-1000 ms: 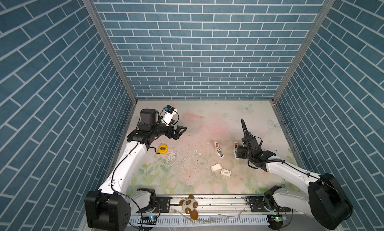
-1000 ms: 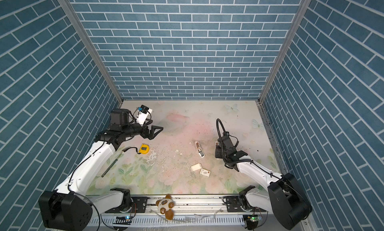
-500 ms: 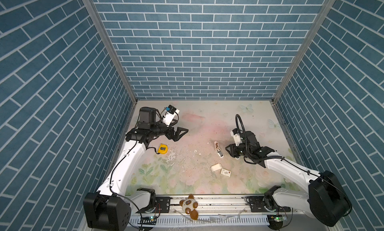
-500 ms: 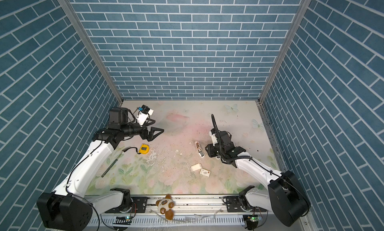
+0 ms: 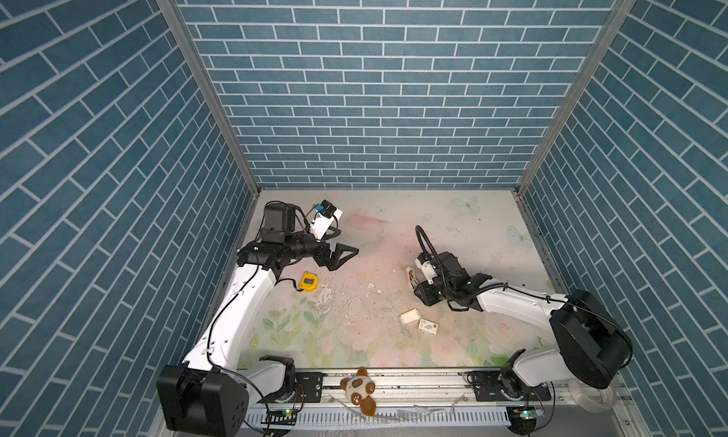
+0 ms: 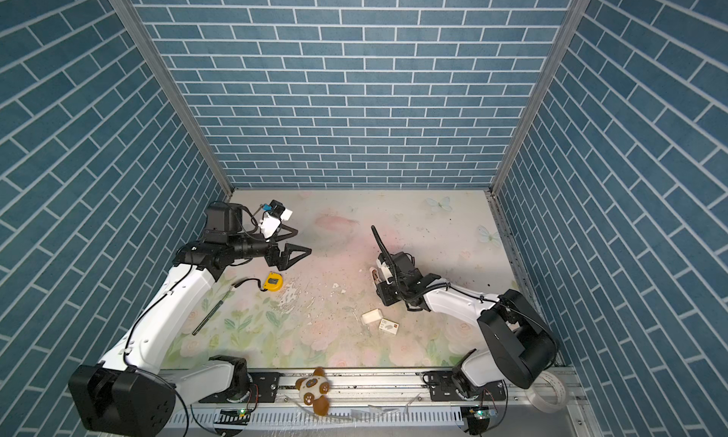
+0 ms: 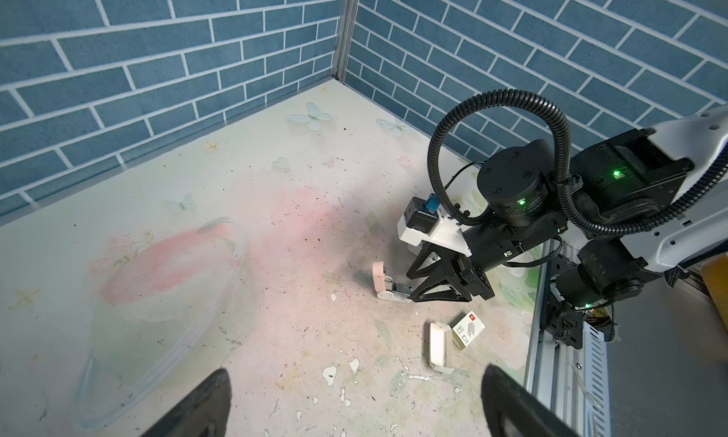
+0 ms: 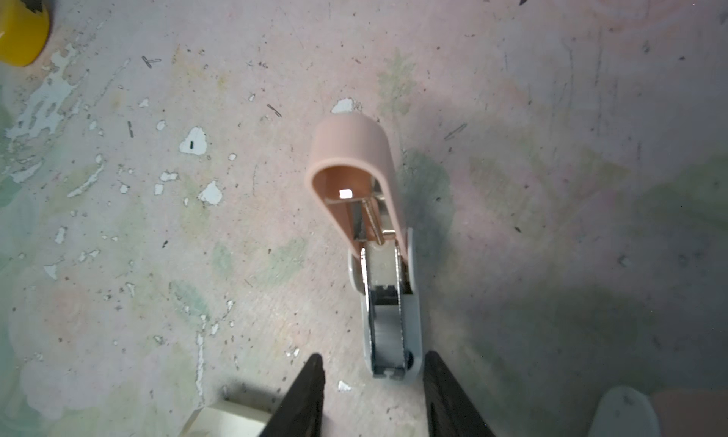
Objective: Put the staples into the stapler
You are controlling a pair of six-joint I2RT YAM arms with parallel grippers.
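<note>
The stapler lies on the table with its pink lid swung up, also seen in the left wrist view and in both top views. Its metal channel faces up; I cannot tell whether the grey inside it is staples. My right gripper is open, low at the table, its tips either side of the channel's end. The white tray looks empty, and the printed sleeve lies beside it. My left gripper hovers open, empty, at the left.
A yellow tape measure sits below the left gripper. A dark rod lies near the left wall. A plush toy rests on the front rail. Brick walls enclose three sides. The table surface is flaked and scattered with bits.
My right gripper has moved left and lower, up to the stapler's end, and its jaws have widened. The left arm has barely shifted.
</note>
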